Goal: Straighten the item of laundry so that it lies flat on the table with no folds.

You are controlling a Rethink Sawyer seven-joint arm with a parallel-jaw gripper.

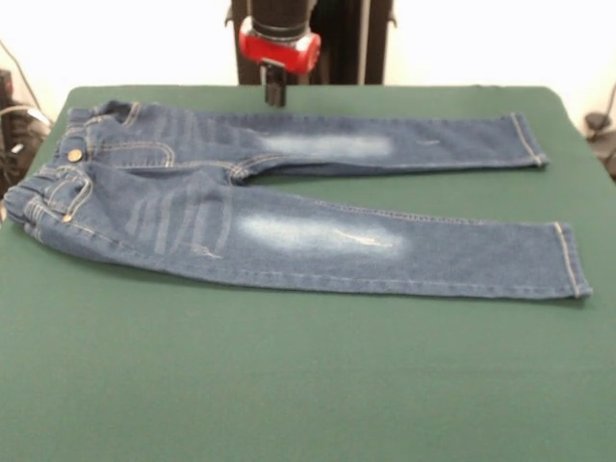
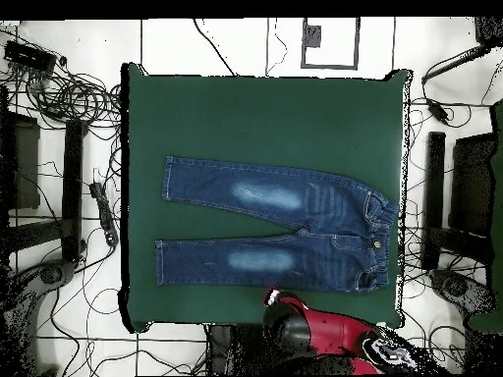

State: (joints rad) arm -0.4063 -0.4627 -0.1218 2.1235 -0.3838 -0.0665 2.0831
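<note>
Now faded denim jeans (image 1: 289, 207) lie flat on green table (image 1: 289, 385); gripper (image 1: 276, 94) fingers unclear.

Tangled black cables (image 2: 83, 98) on the white tiled floor (image 2: 226, 44) left of the desk, dark stands (image 2: 432, 201) at both sides, a grey framed square (image 2: 329, 41) on the floor beyond it
</note>
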